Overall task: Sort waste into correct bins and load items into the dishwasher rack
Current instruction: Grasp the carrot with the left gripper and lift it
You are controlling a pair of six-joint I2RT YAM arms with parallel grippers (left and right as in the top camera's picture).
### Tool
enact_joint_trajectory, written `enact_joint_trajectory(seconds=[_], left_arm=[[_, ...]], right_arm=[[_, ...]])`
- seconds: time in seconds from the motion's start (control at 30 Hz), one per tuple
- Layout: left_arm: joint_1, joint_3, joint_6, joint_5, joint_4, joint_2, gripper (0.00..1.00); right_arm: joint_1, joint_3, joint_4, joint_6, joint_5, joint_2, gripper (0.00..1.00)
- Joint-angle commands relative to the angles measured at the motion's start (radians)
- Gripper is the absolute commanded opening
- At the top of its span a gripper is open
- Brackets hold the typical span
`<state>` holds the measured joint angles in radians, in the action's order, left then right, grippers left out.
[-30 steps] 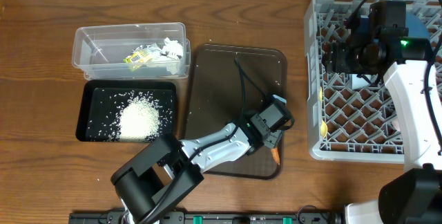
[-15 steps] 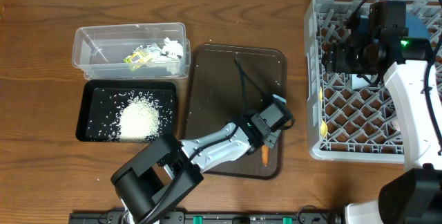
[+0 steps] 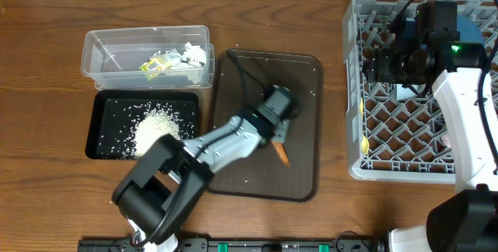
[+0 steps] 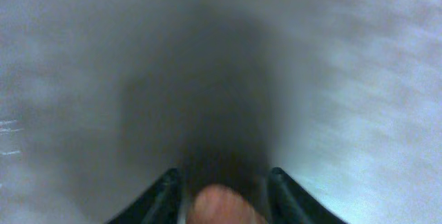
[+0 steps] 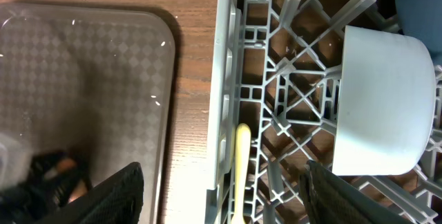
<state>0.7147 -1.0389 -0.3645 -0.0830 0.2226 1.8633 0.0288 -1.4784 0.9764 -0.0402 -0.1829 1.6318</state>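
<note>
My left gripper [image 3: 278, 134] hangs over the middle of the dark brown serving tray [image 3: 303, 73], opening around the small orange carrot [image 3: 282, 155], whose tip pokes out below the jaws. The left wrist view is motion-blurred, with the carrot [image 4: 224, 207] between the two black fingers [image 4: 166, 189]. My right gripper [image 5: 224, 196] stands partly open and empty over the left edge of the grey dishwasher rack [image 3: 405, 139], above the pale yellow spoon [image 5: 243, 162]. The clear tub [image 3: 93, 50] holds tissue [image 3: 191, 54] and a yellow-green wrapper [image 3: 153, 65]. Rice [image 3: 159, 131] is heaped in the black tray [image 3: 105, 127].
In the rack a white vessel [image 5: 383, 106] lies beside a dark blue dish [image 5: 421, 3]. A few rice grains dot the brown tray [image 5: 83, 79]. Bare wooden table [image 3: 334, 112] separates the brown tray from the rack.
My left gripper has swung up and to the left from the brown tray's front right corner to its middle, and the carrot has come with it. The right arm has stayed put.
</note>
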Motion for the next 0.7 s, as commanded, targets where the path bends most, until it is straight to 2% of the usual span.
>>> enact_joint_trajectory(seconds=[0.0, 0.13, 0.23, 0.33, 0.67], left_arm=[[-0.050, -0.008, 0.004, -0.031, 0.008, -0.016, 0.47], [-0.093, -0.008, 0.003, -0.004, 0.011, -0.016, 0.50], [-0.099, -0.008, -0.008, 0.148, 0.012, -0.016, 0.56], [-0.098, -0.008, -0.008, 0.230, 0.012, -0.016, 0.56], [-0.099, -0.008, -0.007, 0.222, 0.016, -0.037, 0.56]], right_arm=[[0.006, -0.024, 0.003, 0.012, 0.003, -0.023, 0.72], [0.006, -0.024, 0.003, 0.012, 0.003, -0.023, 0.72], [0.006, -0.024, 0.003, 0.012, 0.003, -0.023, 0.72], [0.006, -0.024, 0.003, 0.012, 0.003, -0.023, 0.72], [0.005, -0.024, 0.005, 0.013, 0.003, -0.023, 0.72]])
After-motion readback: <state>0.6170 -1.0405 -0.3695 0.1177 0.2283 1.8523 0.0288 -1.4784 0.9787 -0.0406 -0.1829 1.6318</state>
